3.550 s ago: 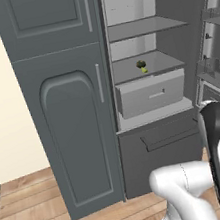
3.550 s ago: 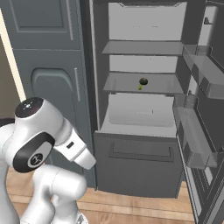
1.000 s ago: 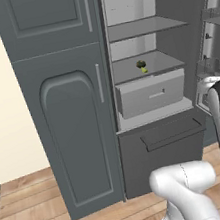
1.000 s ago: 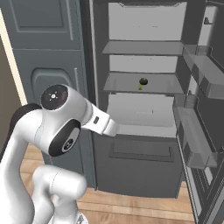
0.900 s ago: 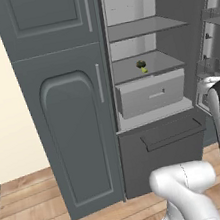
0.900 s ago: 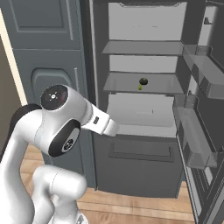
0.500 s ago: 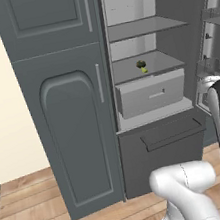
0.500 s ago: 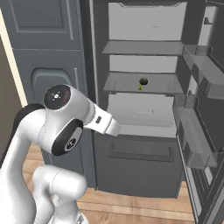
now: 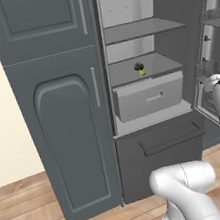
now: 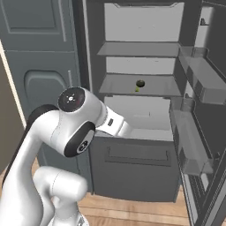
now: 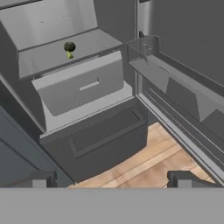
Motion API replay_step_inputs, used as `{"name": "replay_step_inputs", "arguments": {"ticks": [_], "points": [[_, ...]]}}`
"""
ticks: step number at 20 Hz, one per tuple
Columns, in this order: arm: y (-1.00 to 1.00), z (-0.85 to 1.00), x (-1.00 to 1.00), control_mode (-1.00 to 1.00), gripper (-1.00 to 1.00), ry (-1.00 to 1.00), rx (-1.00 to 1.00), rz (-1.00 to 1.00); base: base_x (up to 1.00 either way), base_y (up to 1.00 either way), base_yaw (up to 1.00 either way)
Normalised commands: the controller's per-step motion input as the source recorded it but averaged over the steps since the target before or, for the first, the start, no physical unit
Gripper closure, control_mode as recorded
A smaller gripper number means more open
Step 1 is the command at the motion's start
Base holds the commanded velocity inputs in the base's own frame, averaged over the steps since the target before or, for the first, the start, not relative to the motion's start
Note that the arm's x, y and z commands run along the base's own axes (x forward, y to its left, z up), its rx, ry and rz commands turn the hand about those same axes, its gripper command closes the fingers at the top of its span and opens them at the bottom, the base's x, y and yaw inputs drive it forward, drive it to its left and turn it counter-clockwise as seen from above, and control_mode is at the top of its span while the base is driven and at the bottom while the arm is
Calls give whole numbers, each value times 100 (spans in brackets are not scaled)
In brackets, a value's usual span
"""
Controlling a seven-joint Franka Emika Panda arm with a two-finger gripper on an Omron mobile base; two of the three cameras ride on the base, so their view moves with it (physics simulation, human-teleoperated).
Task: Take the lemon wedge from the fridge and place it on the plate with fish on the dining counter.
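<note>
The fridge [image 9: 152, 140] stands open. On its shelf above the drawer lies the lemon wedge [image 9: 142, 73], a tiny yellow sliver touching a small dark green lump [image 9: 138, 67]. The right base view has the wedge [image 10: 136, 90] just below the lump [image 10: 140, 83]. In the hand view the wedge [image 11: 70, 55] sits far off at the upper left. My gripper [image 11: 113, 180] is open and holds nothing, well short of the fridge and higher than the shelf. The plate with fish and the dining counter are out of view.
A pale grey drawer [image 9: 150, 95] juts out under the wedge's shelf. The open fridge door [image 10: 198, 128] with clear bins [image 11: 175, 83] stands to the right. A panelled dark cabinet [image 9: 62, 115] flanks the left. Wooden floor [image 11: 144, 166] lies below.
My arm has lifted and its elbow has swung a little further right toward the fridge. The gripper has stayed open. The wedge and lump have not moved.
</note>
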Motion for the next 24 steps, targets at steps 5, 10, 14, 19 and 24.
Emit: {"name": "replay_step_inputs", "arguments": {"ticks": [5,10,14,19,24], "points": [[0,0,0,100,-100,0,0,0,58,0,0],[0,0,0,100,-100,0,0,0,55,0,0],[0,0,0,100,-100,0,0,0,51,-1,0],[0,0,0,100,-100,0,0,0,29,-34,0],[0,0,0,100,-100,0,0,0,35,-16,0]]}}
